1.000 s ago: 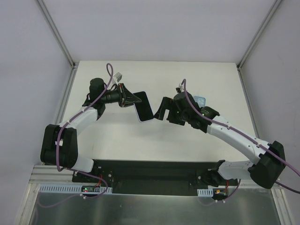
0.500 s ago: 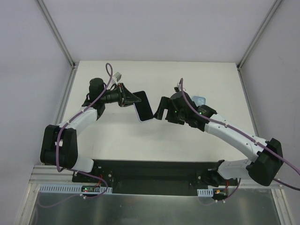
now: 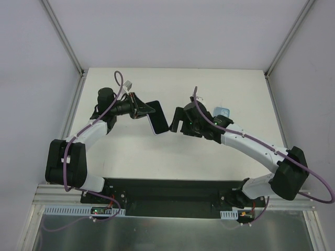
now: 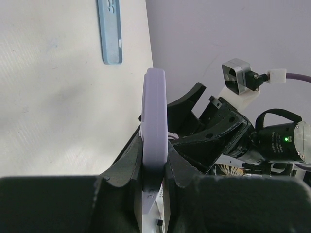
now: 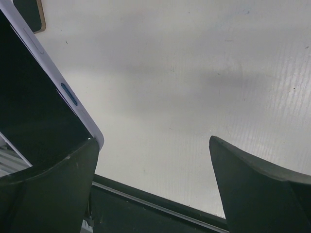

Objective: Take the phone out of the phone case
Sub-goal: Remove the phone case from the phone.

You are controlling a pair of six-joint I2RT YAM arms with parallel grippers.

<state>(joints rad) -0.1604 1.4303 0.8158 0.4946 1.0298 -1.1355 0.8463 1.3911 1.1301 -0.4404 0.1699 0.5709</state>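
Note:
The phone in its lavender case [image 3: 158, 119] is held roughly flat above the table. My left gripper [image 3: 146, 110] is shut on its left end. In the left wrist view the case edge [image 4: 155, 116] is clamped between both fingers [image 4: 130, 162]. My right gripper [image 3: 175, 122] is open at the phone's right edge. In the right wrist view the phone's dark screen [image 5: 29, 116] and lavender rim fill the left side. The phone's corner sits at the tip of my left finger [image 5: 58, 184]. The other finger stands far to the right, with nothing between them.
A light blue empty case [image 3: 222, 111] lies on the white table behind the right arm; it also shows in the left wrist view [image 4: 109, 31]. A dark flat object with a gold edge [image 5: 30, 14] lies at the top left of the right wrist view.
My right gripper has moved left and back, closing in on the phone's right edge. The left gripper with the phone has shifted slightly back.

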